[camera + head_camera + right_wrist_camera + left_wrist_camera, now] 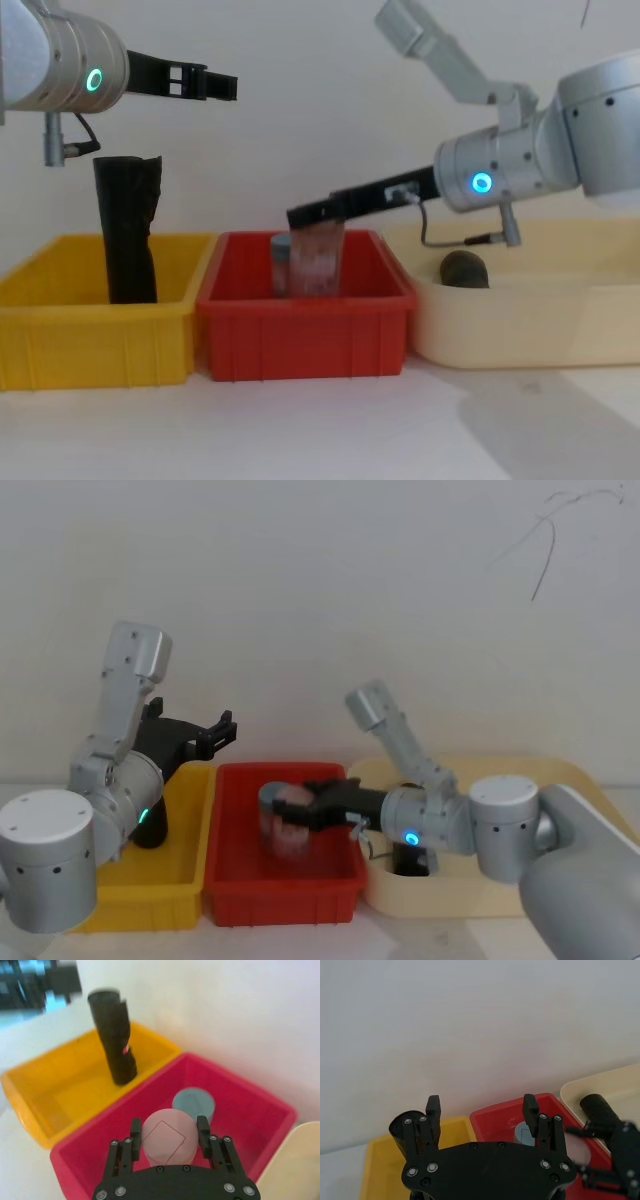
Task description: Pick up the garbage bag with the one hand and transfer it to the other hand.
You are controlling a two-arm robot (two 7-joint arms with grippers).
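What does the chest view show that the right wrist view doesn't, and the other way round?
Chest view: a dark roll lying in the cream tray, and a clear look at the open left claw raised high. Right wrist view: the pink roll from above. Both: the right claw gripping that roll in the red bin, and a ragged black roll upright in the yellow bin.

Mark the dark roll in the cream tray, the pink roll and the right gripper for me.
dark roll (465, 268): chest view, its dark rounded end in the cream tray.
pink roll (168, 1136): right wrist view, its flat top.
right gripper (168, 1129): right wrist view, between its fingertips.
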